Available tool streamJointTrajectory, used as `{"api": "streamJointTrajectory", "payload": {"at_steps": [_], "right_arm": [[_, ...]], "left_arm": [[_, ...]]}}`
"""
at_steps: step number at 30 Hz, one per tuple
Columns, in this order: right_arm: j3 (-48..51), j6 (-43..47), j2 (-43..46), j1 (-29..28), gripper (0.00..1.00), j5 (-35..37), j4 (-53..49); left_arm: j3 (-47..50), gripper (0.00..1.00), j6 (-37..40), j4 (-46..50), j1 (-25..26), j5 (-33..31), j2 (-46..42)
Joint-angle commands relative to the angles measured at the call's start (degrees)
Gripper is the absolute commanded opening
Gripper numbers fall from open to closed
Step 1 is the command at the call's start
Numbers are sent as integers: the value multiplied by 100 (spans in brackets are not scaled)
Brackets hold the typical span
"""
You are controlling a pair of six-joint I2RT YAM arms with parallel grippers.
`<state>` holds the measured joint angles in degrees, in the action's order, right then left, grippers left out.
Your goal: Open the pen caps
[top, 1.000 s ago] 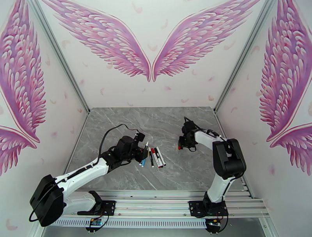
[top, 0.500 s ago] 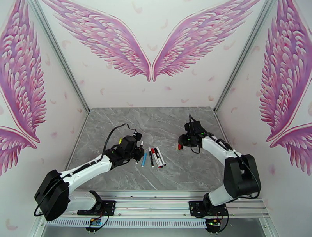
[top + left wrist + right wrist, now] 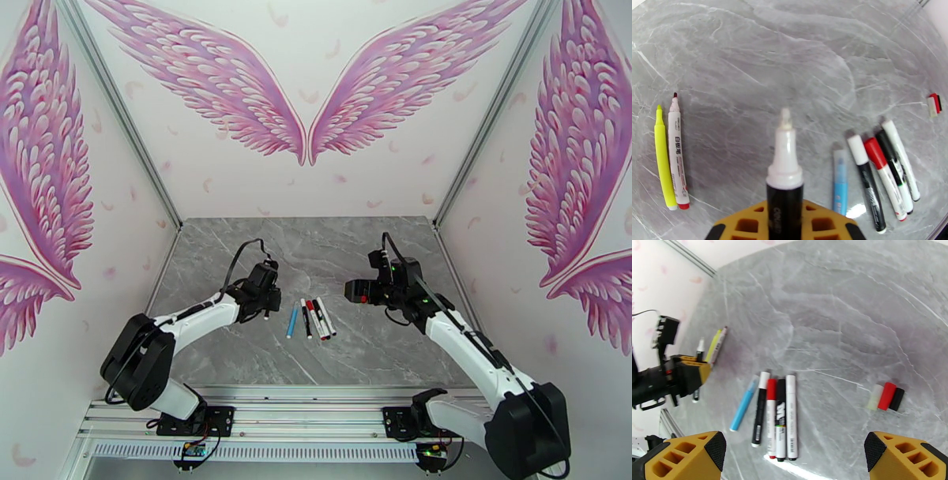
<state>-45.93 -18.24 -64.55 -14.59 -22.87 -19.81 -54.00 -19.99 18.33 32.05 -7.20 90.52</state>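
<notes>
**Surroundings**
- Worktop (image 3: 853, 311): grey marble pattern with white veining.
- Walls (image 3: 308, 103): white, with a pink-and-violet feathered wing mural.

**Robot**
- Left claw (image 3: 785, 231) and right claw (image 3: 794, 447): yellow-orange fingers with black pads.
- Arms (image 3: 466, 347): white shells, black joints.

**Pens and caps**
- Held pen (image 3: 785, 185): black barrel, white neck and tip.
- Pen caps (image 3: 885, 396): one off-white, one red, one black.
- Yellow pen (image 3: 663, 162): yellow with a white end.
- Red-tipped pen (image 3: 676, 158): white barrel, black lettering, red end.
- Blue pen (image 3: 743, 405): light blue.
- Capped pens (image 3: 780, 417): one white cap on a black barrel, one red cap on white, one black cap on white with a green band, and one white with a black end.
</notes>
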Motion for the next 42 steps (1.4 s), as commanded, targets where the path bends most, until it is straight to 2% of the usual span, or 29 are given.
{"api": "streamJointTrajectory", "payload": {"at_steps": [1, 9, 26, 42], "right_arm": [[216, -225, 368, -32, 99, -366, 449], [322, -329, 593, -42, 99, -418, 576], [383, -396, 453, -53, 99, -552, 496], [311, -356, 370, -101, 99, -569, 450]], "left_arm": [[-363, 0, 280, 246, -111, -236, 286], [-696, 0, 549, 414, -333, -717, 899], [-1273, 3, 349, 686, -401, -1695, 1769], [-1596, 17, 431, 918, -516, -1865, 2123]]}}
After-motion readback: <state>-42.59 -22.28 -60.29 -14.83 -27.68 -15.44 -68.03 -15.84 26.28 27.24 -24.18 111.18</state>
